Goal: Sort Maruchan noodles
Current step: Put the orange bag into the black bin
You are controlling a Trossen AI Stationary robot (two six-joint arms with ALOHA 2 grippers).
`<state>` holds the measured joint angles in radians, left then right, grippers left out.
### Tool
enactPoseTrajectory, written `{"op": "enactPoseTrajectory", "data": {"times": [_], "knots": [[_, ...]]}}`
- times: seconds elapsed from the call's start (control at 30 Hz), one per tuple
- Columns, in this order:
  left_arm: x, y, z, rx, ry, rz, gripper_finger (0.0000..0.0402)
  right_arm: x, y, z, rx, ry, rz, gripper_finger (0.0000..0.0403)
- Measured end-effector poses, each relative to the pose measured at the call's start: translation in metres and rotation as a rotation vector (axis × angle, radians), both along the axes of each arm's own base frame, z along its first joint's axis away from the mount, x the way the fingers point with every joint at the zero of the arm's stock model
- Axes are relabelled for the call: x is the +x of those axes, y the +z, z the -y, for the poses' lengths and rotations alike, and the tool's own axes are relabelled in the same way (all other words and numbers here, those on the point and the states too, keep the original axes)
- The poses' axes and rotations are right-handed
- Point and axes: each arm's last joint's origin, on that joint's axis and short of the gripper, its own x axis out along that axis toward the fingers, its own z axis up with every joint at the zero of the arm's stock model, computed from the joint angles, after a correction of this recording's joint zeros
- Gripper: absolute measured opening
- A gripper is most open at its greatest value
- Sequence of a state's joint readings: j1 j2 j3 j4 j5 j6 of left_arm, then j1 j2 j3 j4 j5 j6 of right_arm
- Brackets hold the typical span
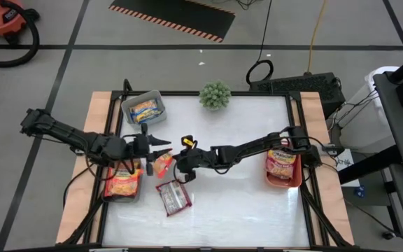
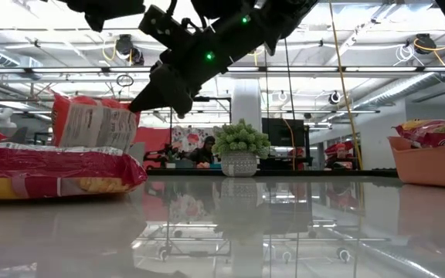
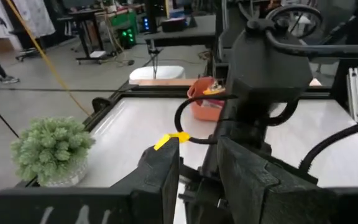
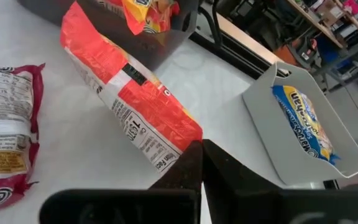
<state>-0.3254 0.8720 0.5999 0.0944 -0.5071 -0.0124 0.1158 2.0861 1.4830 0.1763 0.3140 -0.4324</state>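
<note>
On the bench's left edge: a dark bin [image 1: 123, 183] already holds an orange-yellow packet [image 1: 122, 182].
Back-left: a grey bin [image 1: 143, 107] holds a blue-and-yellow packet [image 1: 145, 108].
Left gripper [image 1: 161, 143]: fingers apart and empty, beside the packet in play.
Centre: the right gripper [image 1: 168, 166] has its fingers clamped on a corner of a red-and-orange packet [image 1: 162, 164], tilted just off the bench [image 1: 243, 203].
Centre front: a dark red packet [image 1: 173, 197] lies unsorted.
Right: an orange bin [image 1: 283, 171] holds at least one packet.
Progress: three bins started; by my judgement two packets remain.
Hidden: how many packets are stacked in each bin; most packet print is unreadable.
</note>
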Motion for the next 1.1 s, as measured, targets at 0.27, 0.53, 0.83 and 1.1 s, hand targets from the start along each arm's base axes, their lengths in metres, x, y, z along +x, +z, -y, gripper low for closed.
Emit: {"op": "enactPoseTrajectory", "data": {"times": [0.27, 0.53, 0.83, 1.1], "knots": [[0.022, -0.021, -0.004, 0.012, 0.052, -0.097, 0.0115, 0.0, 0.001, 0.002, -0.003, -0.002, -0.006, 0.0], [0.032, -0.029, -0.012, -0.012, 0.103, -0.119, 0.0115, -0.001, 0.002, 0.01, 0.0, -0.018, -0.012, 0.0], [0.03, -0.033, -0.013, 0.061, 0.088, -0.186, 0.0116, -0.002, 0.004, 0.014, -0.002, -0.027, -0.024, 0.0], [0.024, -0.043, -0.015, 0.124, 0.077, -0.312, 0.0154, -0.016, 0.03, 0.01, -0.024, -0.022, -0.055, 0.0]]}}
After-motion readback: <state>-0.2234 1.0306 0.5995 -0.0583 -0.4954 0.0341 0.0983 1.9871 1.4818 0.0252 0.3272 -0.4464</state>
